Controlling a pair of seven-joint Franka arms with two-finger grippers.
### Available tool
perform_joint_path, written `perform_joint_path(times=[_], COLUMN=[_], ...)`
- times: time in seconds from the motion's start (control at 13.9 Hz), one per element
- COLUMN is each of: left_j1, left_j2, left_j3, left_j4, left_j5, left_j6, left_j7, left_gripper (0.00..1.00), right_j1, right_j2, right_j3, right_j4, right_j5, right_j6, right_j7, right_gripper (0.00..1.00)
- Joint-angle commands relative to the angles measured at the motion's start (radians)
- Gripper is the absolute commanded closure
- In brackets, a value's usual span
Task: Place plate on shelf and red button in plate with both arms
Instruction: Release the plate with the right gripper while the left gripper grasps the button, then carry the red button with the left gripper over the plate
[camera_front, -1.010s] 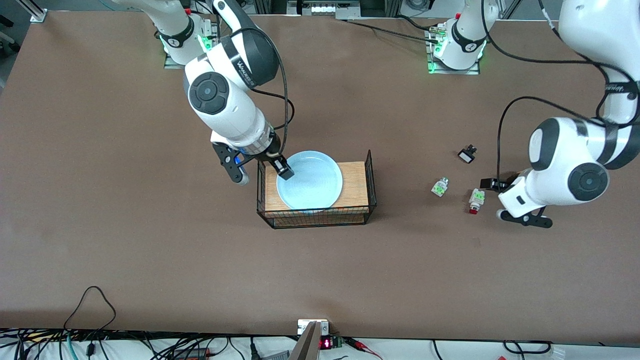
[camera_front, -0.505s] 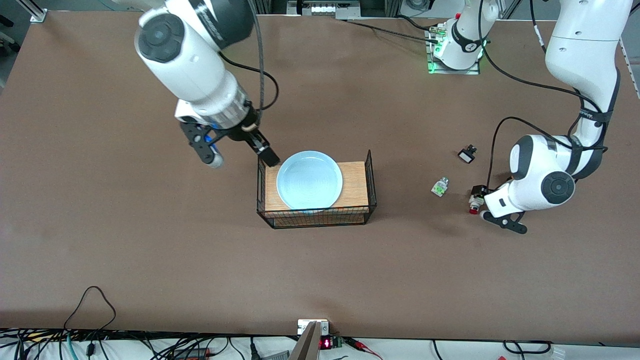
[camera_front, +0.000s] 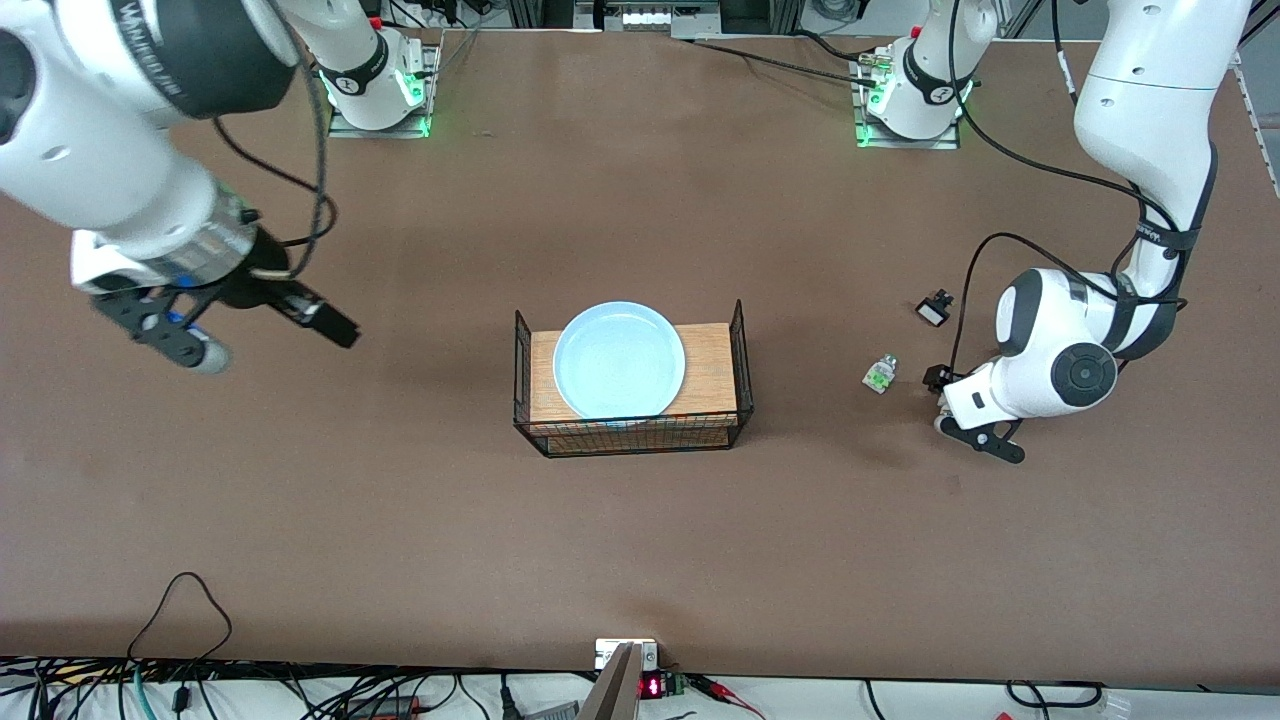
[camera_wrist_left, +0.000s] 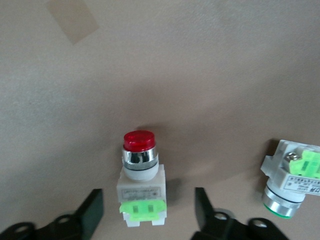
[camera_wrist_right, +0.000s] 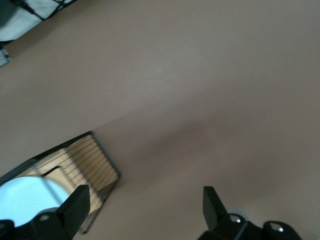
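1. The plate lies flat on the wooden board inside the black wire basket, near the middle of the table. Nothing touches it. A large part of it also shows at the edge of the right wrist view.

2. The right gripper hangs in the air over bare table toward the right arm's end, well apart from the basket. Its fingers are spread wide with nothing between them.

3. The left gripper is low over the table toward the left arm's end, straddling the red button. In the front view the button is hidden under the wrist.

4. In the left wrist view the red button lies on the table with its red cap pointing away from the gripper (the green-marked white body is the end closest to it). The two fingers stand apart, one on each side of the body, with a clear gap on both sides; they are not touching it.

5. The white-green part lies just beside the left gripper, on the side toward the basket. It also appears in the left wrist view, close to one finger.

6. The small black-and-white part lies farther from the front camera than the white-green part, near it.
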Motion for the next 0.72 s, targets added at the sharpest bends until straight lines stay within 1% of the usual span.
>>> perform_joint_path(times=[0.0,0.07,0.14,0.22,0.29,0.36,0.43,0.51,0.58,0.65], left_j1=[-0.003,0.001,0.001,-0.005,0.0,0.001,0.004,0.004,0.003,0.003], left_j2=[0.017,0.021,0.015,0.004,0.002,0.004,-0.007,-0.042,-0.064,-0.077], left_j3=[0.002,0.002,0.001,0.002,0.001,0.001,0.001,0.001,0.001,-0.001], left_j4=[0.003,0.005,0.005,0.008,0.015,0.021,0.021,0.021,0.053,0.096], left_j5=[0.017,0.017,0.02,0.019,0.019,0.019,0.019,0.019,0.02,0.019], left_j6=[0.022,0.026,0.018,0.01,0.006,0.006,0.001,-0.037,-0.107,-0.185], left_j7=[-0.011,-0.002,0.007,0.012,0.012,0.014,0.014,0.012,0.012,0.012], left_gripper=[0.37,0.45,0.6,0.71,0.79,0.85,0.89,0.89,0.93,0.93], right_j1=[-0.092,-0.129,-0.169,-0.215,-0.253,-0.281,-0.295,-0.297,-0.297,-0.295], right_j2=[-0.024,-0.036,-0.052,-0.062,-0.069,-0.07,-0.069,-0.07,-0.076,-0.09], right_j3=[0.016,0.016,0.016,0.016,0.017,0.018,0.018,0.016,0.014,0.014], right_j4=[-0.019,-0.039,-0.066,-0.088,-0.097,-0.097,-0.097,-0.096,-0.097,-0.114], right_j5=[-0.04,-0.069,-0.08,-0.08,-0.081,-0.08,-0.08,-0.081,-0.078,-0.08], right_j6=[-0.056,-0.058,-0.056,-0.055,-0.05,-0.05,-0.055,-0.061,-0.073,-0.067], right_j7=[-0.215,-0.319,-0.422,-0.53,-0.618,-0.706,-0.744,-0.745,-0.743,-0.742], right_gripper=[0.0,0.0,0.0,0.0,0.0,0.0,0.0,0.0,0.0,0.0])
